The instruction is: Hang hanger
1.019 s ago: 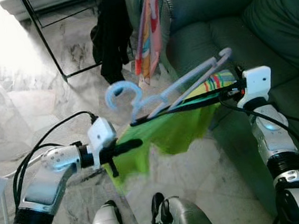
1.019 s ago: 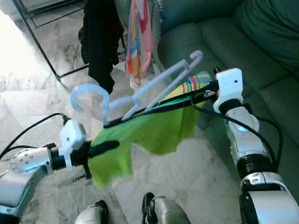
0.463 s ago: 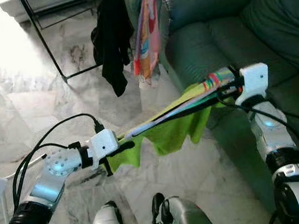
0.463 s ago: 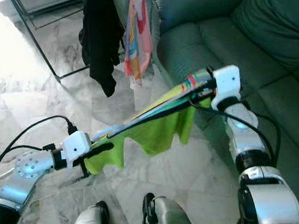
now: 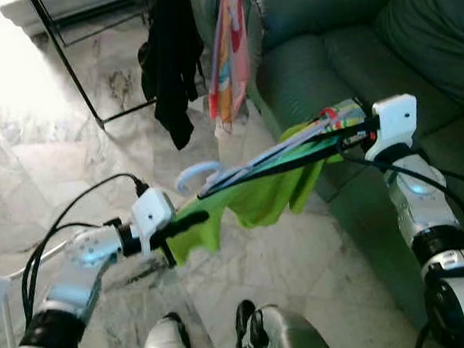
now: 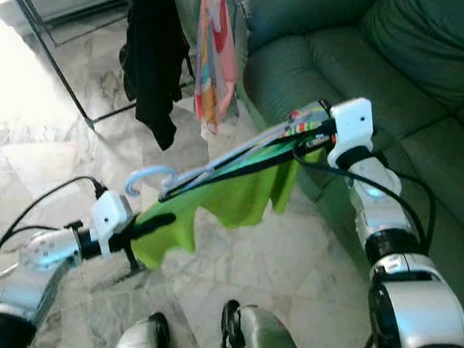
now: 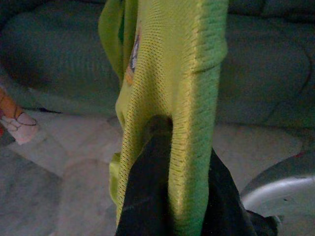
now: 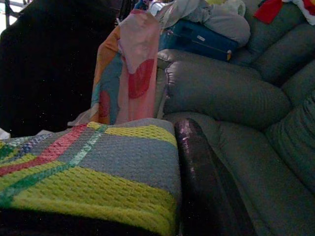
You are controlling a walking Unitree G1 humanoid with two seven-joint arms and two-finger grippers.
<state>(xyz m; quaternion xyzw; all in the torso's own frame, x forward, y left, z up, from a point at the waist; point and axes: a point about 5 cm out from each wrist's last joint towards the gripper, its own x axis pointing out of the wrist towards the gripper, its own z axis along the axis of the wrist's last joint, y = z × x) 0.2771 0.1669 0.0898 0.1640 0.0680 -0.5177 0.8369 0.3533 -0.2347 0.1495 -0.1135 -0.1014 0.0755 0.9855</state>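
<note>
The right claw (image 5: 217,185) gripped the hanger (image 5: 240,170) and green shirt (image 5: 259,200), its long axis running toward nine o'clock, hook nearest the left claw (image 5: 199,218), which pinched the shirt's hem; the rack (image 5: 74,74) stood at twelve.

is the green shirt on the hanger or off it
On it: the shirt drapes below the hanger, stretched between both grippers.

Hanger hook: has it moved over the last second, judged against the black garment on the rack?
Yes. The pale blue hanger has tipped down: its hook now sits lower, farther below the black garment, nearer the left gripper.
</note>
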